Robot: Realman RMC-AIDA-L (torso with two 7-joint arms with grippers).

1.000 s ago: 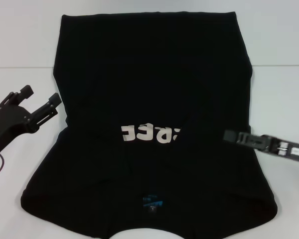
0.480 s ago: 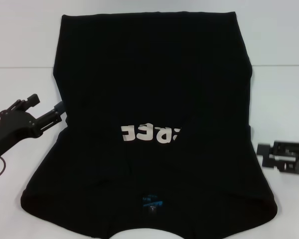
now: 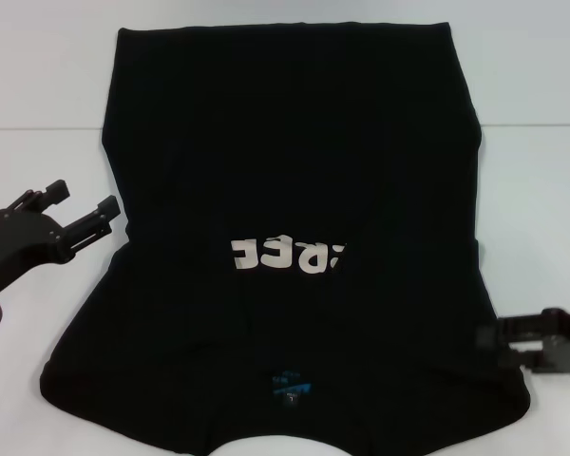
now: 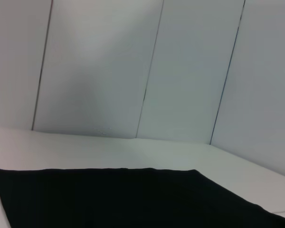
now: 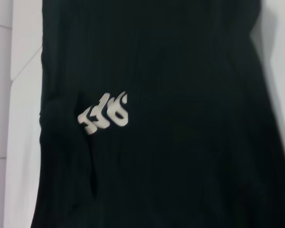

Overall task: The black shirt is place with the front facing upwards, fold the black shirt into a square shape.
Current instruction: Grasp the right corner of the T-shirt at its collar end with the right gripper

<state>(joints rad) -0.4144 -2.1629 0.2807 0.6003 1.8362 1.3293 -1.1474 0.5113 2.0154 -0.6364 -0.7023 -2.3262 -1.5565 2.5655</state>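
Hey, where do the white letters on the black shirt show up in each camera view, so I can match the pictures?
Head view: the white letters sit just below the middle of the black shirt, seen upside down, between the two grippers.
Left wrist view: letters not in it; only a plain stretch of shirt on the white table.
Right wrist view: letters left of centre, tilted.
Shared landmark: the shirt itself.
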